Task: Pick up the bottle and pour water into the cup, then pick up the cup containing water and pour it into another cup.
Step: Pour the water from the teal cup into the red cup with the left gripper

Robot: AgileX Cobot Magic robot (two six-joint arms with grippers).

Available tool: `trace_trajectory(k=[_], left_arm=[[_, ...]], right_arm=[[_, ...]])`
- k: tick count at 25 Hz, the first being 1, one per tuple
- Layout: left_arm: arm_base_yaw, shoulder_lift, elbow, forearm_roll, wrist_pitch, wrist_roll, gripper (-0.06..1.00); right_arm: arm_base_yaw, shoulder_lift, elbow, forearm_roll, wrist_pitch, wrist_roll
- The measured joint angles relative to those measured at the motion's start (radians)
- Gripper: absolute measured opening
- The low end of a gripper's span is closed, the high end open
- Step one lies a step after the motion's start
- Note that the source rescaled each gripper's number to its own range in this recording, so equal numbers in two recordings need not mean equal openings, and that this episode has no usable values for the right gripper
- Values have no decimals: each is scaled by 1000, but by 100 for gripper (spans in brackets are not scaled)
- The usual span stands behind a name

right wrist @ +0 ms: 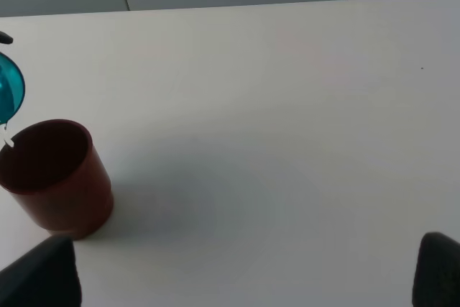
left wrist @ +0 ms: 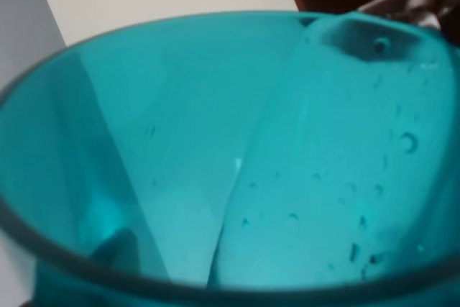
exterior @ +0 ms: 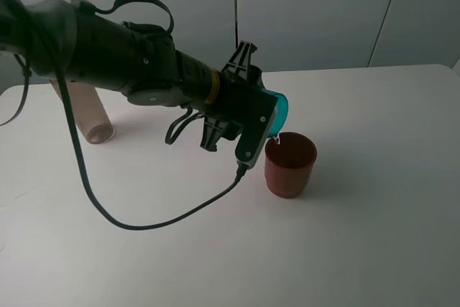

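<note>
Filling the left wrist view: teal cup, tipped mouth-down over the red cup on the bench. Keeping the lip above the red rim, tilting slowly. Sitting clenched in the left jaws; right jaws released, empty, well apart.

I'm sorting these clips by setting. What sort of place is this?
Probably a robot test bench rather than a home: a bare white tabletop, plain pale wall panels behind, and only props on it, such as the squat red-brown plastic cup and a pinkish cup standing upright.
</note>
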Motion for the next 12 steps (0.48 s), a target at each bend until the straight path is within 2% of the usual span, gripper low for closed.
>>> trace_trajectory(k=[12], left_arm=[[-8,0,-14,45,37,0,8]], right_arm=[[0,0,0,0,0,0]])
